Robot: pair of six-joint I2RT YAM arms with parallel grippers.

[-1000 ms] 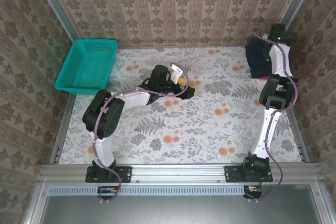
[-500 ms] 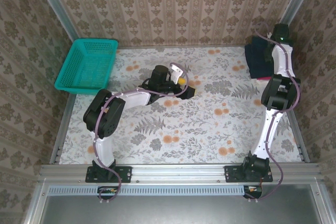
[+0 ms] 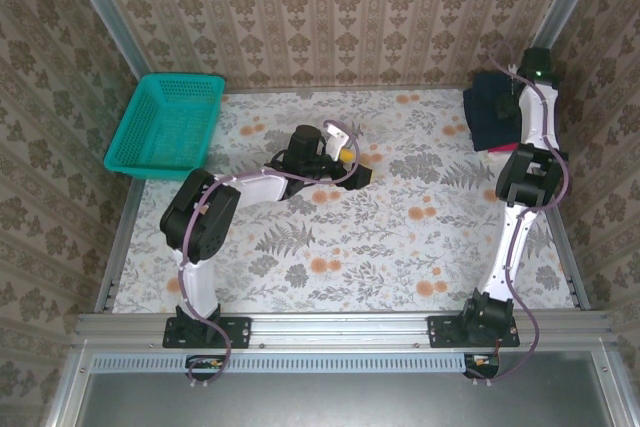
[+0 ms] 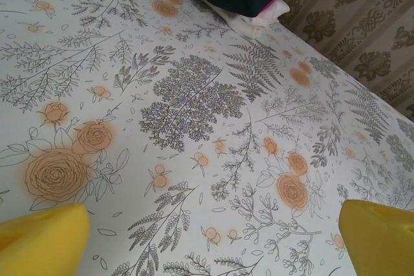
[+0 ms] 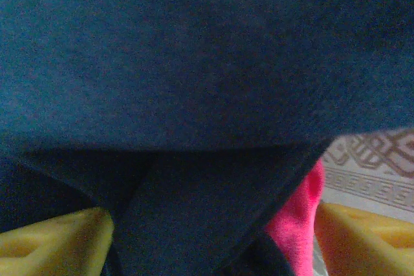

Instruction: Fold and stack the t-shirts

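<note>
- Teal plastic mesh basket (image 3: 165, 125) sits in the far left corner of your top view, open side up, with its own mesh floor showing inside.
- Same view: the t-shirts are stacked in the far right corner against the wall. The navy t-shirt (image 3: 485, 107) is on top, and a strip of the pink t-shirt (image 3: 497, 148) pokes out at the near edge. Your right arm (image 3: 525, 172) stretches up over that stack, and your left arm (image 3: 250, 187) lies bent low mid-table, well apart from it. The table (image 3: 400, 247) has a cream floral cover with orange blooms and grey ferns. There's damask-style wallpaper (image 3: 330, 17) all round.
- Left wrist: your left gripper (image 4: 210, 237) has its yellow fingers (image 4: 42, 237) spread wide over the flat printed cover. Up at the top edge you get the stack's corner, navy over a pink sliver over the white t-shirt (image 4: 255, 21), all with soft rounded folds.
- Right wrist: your right gripper (image 5: 210, 237) is spread apart too, one yellow tip in each bottom corner. Matte navy cloth, blurry and close, lies between them unpinched. A pink fold sits just beside the right-hand tip, with the patterned wall behind it.
</note>
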